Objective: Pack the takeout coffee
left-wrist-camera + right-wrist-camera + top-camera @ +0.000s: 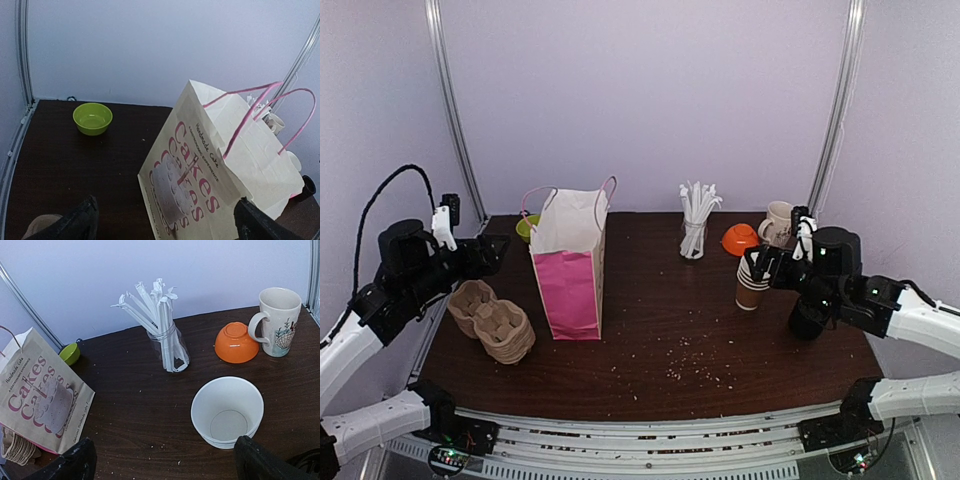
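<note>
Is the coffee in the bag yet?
Not yet. Nothing looks packed: the paper cup stands open with no lid, away from the bag. The right gripper is open just short of the cup; the left gripper holds nothing. Grabbing and bagging remain.

At left the bag [568, 270], straw jar [694, 238] mid-back, paper cups [752, 285] right
</note>
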Available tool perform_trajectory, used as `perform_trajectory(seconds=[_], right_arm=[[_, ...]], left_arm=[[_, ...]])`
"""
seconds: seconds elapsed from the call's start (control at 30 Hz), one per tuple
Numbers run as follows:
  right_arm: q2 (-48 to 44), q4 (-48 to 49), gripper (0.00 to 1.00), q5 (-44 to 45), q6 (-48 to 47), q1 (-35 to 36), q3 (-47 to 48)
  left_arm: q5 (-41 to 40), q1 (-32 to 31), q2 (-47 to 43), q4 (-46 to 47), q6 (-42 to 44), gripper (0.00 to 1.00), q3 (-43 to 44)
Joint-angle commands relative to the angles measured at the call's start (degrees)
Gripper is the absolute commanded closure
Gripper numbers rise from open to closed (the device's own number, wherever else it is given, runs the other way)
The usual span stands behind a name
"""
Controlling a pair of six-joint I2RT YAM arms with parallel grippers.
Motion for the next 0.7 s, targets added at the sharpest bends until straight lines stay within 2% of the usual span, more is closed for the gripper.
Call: perform_trajectory(seconds=[0.0,0.2,0.4,0.53,0.67], right_arm=[[2.29,1.13,0.02,-1.13,0.35,0.96,0.82],[5.42,3.24,0.03,-1.55,1.21,2.10,1.01],[7.23,3.22,0.03,-1.04,1.23,3.71,1.25],[8.08,3.10,0.03,-0.56,0.82,3.80,1.54],[9.11,2.43,0.03,-0.30,0.39,3.88,2.27]], left_arm=[[3.06,-1.78,-0.45,-4.90,-3.44,0.02,4.31],[5.37,-1.84,0.58,-9.15,-2.74,0.02,11.95],[10.83,-3.25,-1.23,-11.14,-4.48,0.04,9.08],[10.28,-7.65,-4.16,-12.31,-8.30,0.16,7.16],[7.17,-15.54,-5.24,-13.44,-14.11,0.34,5.15]])
